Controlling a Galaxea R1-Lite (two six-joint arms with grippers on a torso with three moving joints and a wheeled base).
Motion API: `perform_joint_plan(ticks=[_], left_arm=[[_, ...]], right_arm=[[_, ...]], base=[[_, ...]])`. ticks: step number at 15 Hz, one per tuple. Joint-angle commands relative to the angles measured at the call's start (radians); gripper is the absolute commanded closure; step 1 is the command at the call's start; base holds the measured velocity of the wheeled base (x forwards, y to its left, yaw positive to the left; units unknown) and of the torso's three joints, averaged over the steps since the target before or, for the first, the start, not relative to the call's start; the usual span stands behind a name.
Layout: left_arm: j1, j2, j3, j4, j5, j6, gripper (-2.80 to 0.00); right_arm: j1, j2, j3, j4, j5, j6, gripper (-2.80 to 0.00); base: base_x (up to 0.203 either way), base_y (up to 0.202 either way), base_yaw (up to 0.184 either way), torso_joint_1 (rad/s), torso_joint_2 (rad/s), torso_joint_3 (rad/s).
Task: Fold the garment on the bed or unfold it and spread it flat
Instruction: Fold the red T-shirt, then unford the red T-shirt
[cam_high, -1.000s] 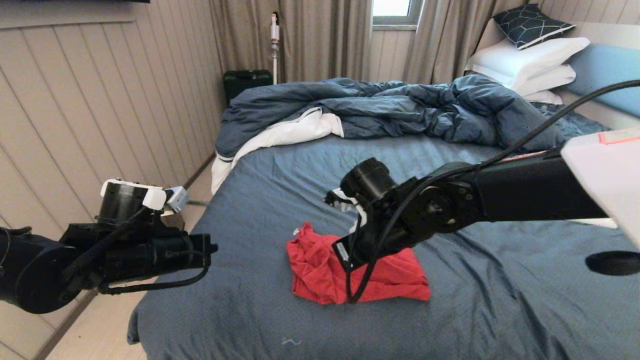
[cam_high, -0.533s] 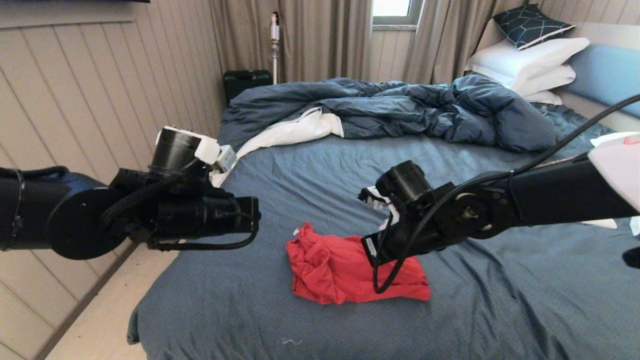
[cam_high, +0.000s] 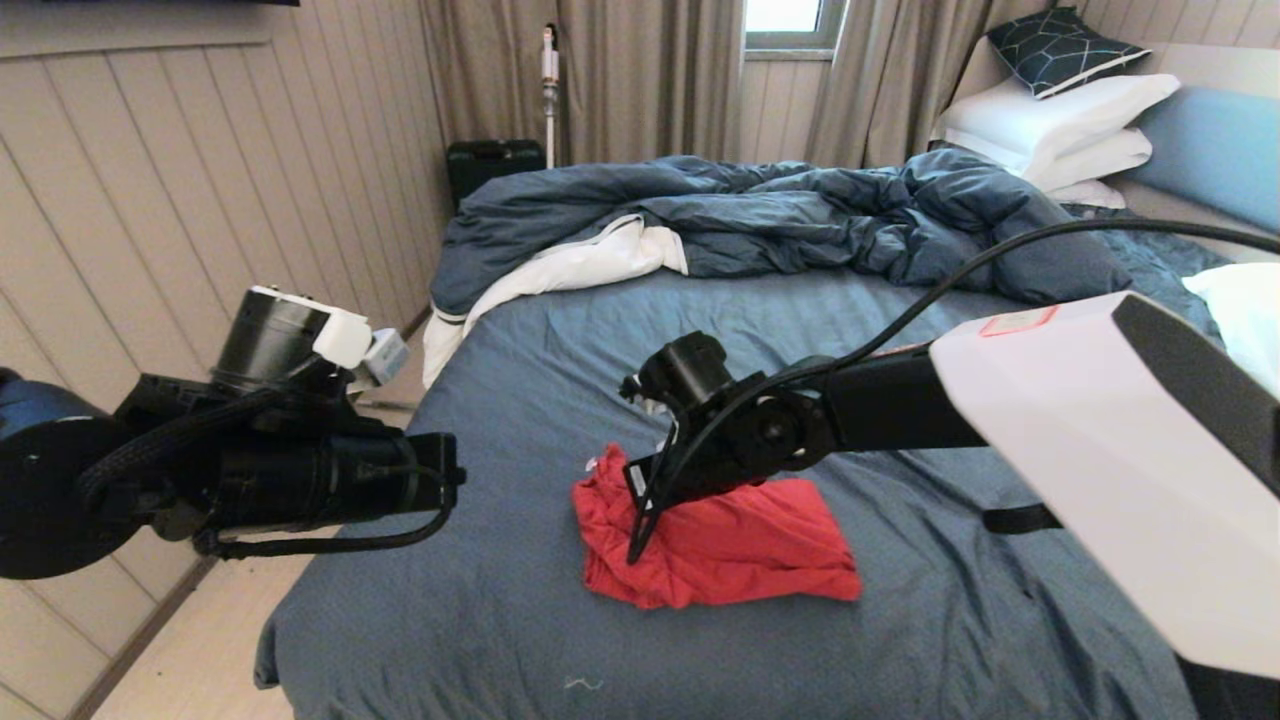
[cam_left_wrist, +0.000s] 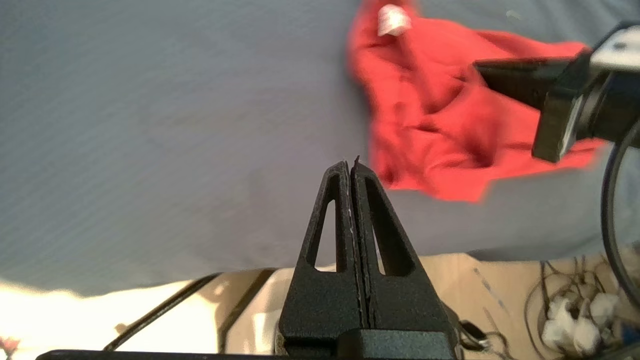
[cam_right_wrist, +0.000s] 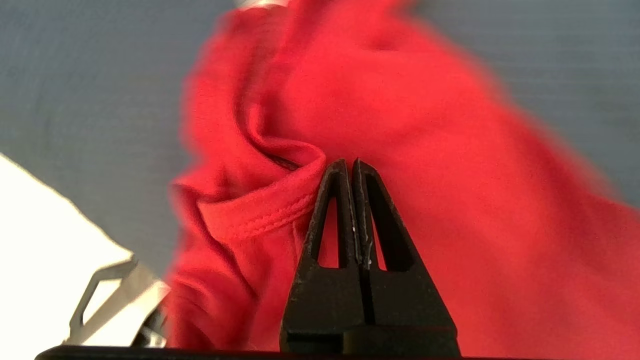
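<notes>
The garment (cam_high: 740, 550) is a red T-shirt lying crumpled in a rough rectangle on the slate-blue bed (cam_high: 600, 350), near its front left part. Its small white neck tag (cam_high: 593, 464) pokes out at the far left corner; the chest print is hidden. My right arm (cam_high: 720, 430) reaches over the shirt's left half. The right gripper (cam_right_wrist: 348, 162) is shut with nothing in it, its tips beside a stitched hem fold of the garment (cam_right_wrist: 400, 100). My left gripper (cam_left_wrist: 350, 162) is shut and empty, hanging by the bed's left edge, apart from the garment (cam_left_wrist: 440, 115).
A rumpled dark blue duvet (cam_high: 780, 215) with white lining fills the far half of the bed. White pillows (cam_high: 1060, 120) are stacked at the far right. The panelled wall (cam_high: 150, 200) and a strip of floor (cam_high: 200, 650) run along the bed's left side.
My right arm has swung left and now covers the shirt's left half. The left arm rose toward the bed, then dropped back left and lower. The shirt has not moved.
</notes>
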Motion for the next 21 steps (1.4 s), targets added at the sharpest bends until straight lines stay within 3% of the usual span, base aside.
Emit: perform_joint_plan(ticks=[1,4,8,12,16,21], left_arm=[[0.046,-0.068,0.092,-0.057,-0.007,-0.002,0.00],[0.070,-0.081,0.182,-0.176,-0.041,-0.001,0.00],[0.070,-0.106,0.206,-0.182,-0.039,0.002,0.00],[0.073,-0.211,0.216,-0.170,-0.028,0.036,0.00],[0.112,-0.446,0.227,-0.061,-0.013,0.141,0.00],[0.256,-0.824,0.276,0.164,0.027,0.241,0.00]], right_arm=[[0.022,0.101,-0.077,0.033,-0.004,0.002,0.00],[0.064,0.113,-0.115,0.067,-0.033,0.002,0.00],[0.118,0.043,-0.101,0.066,-0.034,0.003,0.00],[0.097,-0.083,-0.057,0.066,-0.070,0.003,0.00],[0.034,-0.433,0.082,0.067,-0.132,-0.019,0.00],[-0.105,-1.052,0.400,0.132,-0.280,-0.076,0.00]], base=[[0.000,0.000,0.000,0.000,0.00,0.000],[0.000,0.000,0.000,0.000,0.00,0.000],[0.000,0.000,0.000,0.000,0.00,0.000],[0.000,0.000,0.000,0.000,0.00,0.000],[0.000,0.000,0.000,0.000,0.00,0.000],[0.000,0.000,0.000,0.000,0.00,0.000]])
